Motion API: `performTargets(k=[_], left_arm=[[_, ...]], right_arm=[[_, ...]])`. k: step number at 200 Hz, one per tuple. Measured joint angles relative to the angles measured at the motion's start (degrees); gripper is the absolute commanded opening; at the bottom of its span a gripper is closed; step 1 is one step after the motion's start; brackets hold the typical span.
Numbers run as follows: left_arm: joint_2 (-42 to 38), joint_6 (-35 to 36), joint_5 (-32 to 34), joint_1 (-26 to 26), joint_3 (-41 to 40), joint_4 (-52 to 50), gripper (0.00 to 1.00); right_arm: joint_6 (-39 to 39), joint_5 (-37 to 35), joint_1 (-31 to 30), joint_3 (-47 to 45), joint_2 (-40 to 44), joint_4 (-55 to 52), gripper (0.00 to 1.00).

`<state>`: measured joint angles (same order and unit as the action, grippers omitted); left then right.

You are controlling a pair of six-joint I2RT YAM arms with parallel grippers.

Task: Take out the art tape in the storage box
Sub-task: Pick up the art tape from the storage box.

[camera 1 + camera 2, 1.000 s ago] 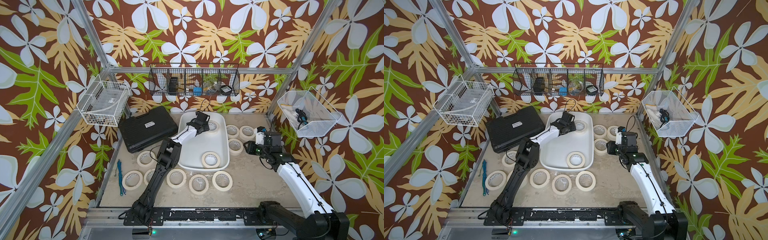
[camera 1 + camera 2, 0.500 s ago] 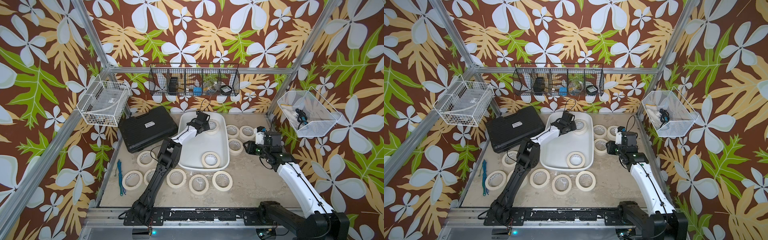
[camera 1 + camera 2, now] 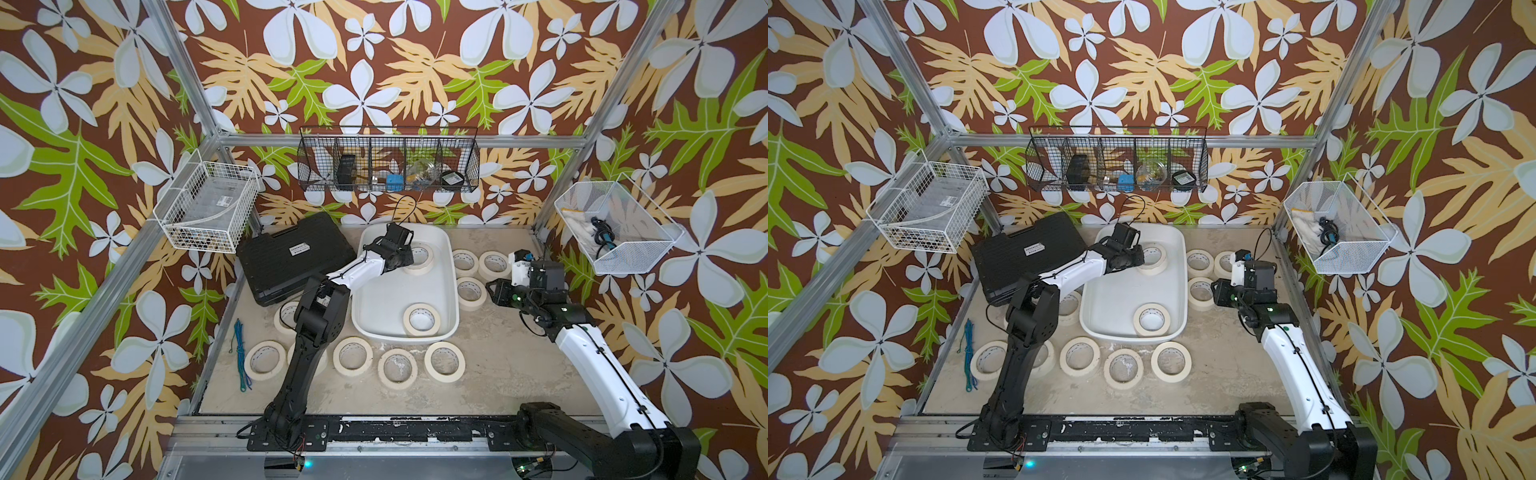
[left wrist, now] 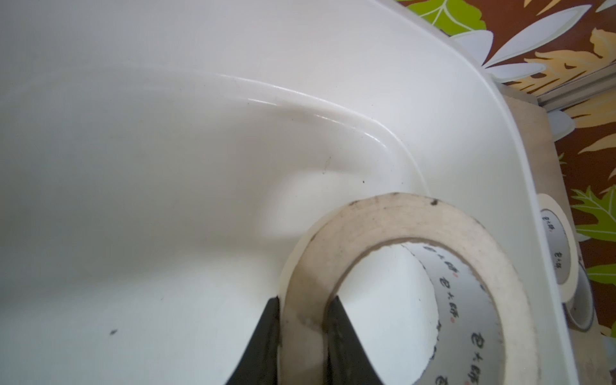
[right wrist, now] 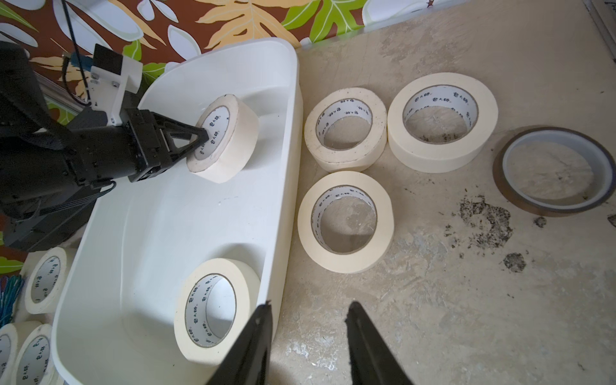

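Far end of the storage box: left jaws clamped across the ring wall of one tilted art tape roll; second roll flat at the near end; right jaws parted, empty, over the worktop just beside the box.

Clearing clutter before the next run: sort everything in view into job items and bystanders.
Job: storage box; tape roll clamped by left gripper; second roll inside; loose rolls outside it.
Lying about: black case; blue cord; brown tape ring; wire baskets.
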<state>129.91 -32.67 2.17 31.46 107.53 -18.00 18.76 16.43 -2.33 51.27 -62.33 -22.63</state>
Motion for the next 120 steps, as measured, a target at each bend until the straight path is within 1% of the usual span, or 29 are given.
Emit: performTargets(k=[23, 46, 76, 120], left_arm=[[-6.2, 1.4, 2.5, 1.4, -5.8, -0.7, 0.09], [-12.5, 2.8, 4.7, 3.8, -11.5, -1.6, 0.09], [-19.8, 3.7, 8.2, 7.5, -18.3, -3.2, 0.09], [-28.5, 3.8, 10.7, 12.5, -27.6, -4.3, 0.09]], right_arm=[[0.4, 0.3, -1.2, 1.7, -0.4, -0.1, 0.41], [0.8, 0.6, -3.2, 3.7, -1.7, -0.2, 0.41], [2.0, 0.3, -6.8, 5.3, -3.1, -0.5, 0.41], [3.9, -0.7, -13.0, 6.1, -5.2, -0.3, 0.42]])
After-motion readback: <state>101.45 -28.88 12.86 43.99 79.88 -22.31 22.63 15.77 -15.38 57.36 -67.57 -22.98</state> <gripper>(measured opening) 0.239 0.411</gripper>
